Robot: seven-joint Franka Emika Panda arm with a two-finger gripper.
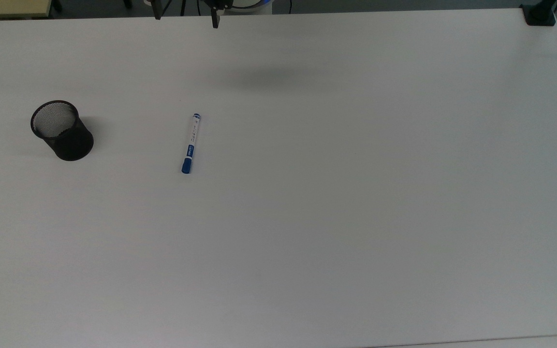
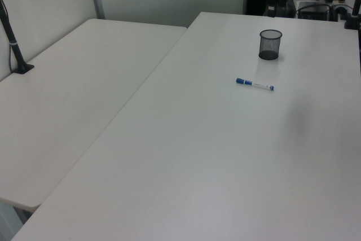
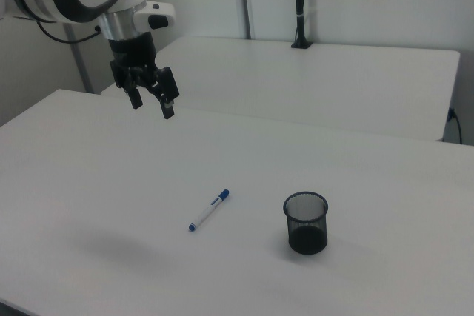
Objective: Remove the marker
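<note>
Marker (image 1: 190, 143) flat on the white bench (image 1: 356, 193), out in the open, touching nothing else. In the top view, running nearly up and down the picture, blue cap toward the bottom, small blue end toward the top, white barrel with a blue label between. In the left view (image 2: 255, 84), lying across the picture with the cap at the left view's left. In the right view (image 3: 208, 210), lying on a slant, cap up toward the right view's right.

Black mesh cup (image 1: 62, 130) upright on the same bench, open mouth up, well apart from the marker at the top view's left. Beyond the marker in the left view (image 2: 270, 44); to the right view's right of the marker (image 3: 306, 223), with bare bench between the two.

End effector (image 3: 150, 101) raised high above the bench in the right view, up at the right view's left, well away from both marker and cup. Fingers spread apart, pointing down, gripping nothing. In the top view, just the two dark fingertips (image 1: 215, 19) poking in at the upper edge, clearly separated, with a soft shadow on the bench below them.

A second white bench (image 2: 67, 94) alongside, at the left view's left, with a black post (image 2: 12, 40) standing at its far edge.
</note>
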